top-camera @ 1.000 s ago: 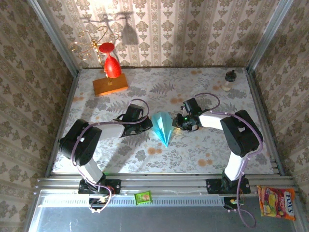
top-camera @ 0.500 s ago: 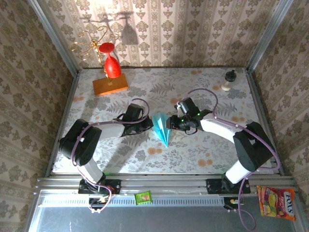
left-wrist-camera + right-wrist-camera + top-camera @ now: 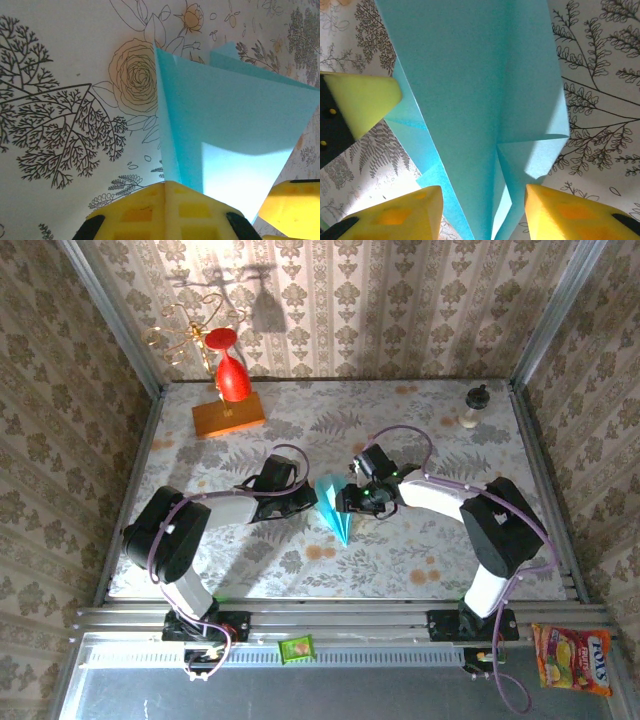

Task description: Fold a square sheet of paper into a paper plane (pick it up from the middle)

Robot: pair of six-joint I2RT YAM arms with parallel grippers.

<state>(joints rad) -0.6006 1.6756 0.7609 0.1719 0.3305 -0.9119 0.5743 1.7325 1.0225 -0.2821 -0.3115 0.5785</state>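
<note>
Light-blue paper plane (image 3: pixel 332 510), right jaws spread astride its folds, left jaws at its edge, closure unclear

Thin matt paper plane (image 3: pixel 336 504), crisply creased; spongy, pitted yellow finger pads (image 3: pixel 395 215); smooth matt printed tabletop (image 3: pixel 420 560).

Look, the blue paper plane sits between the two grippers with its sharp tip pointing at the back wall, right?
Not quite. The paper plane does sit between the left gripper and the right gripper, but its sharp tip points toward the near edge of the table, not at the back wall. The top external view shows it.
</note>
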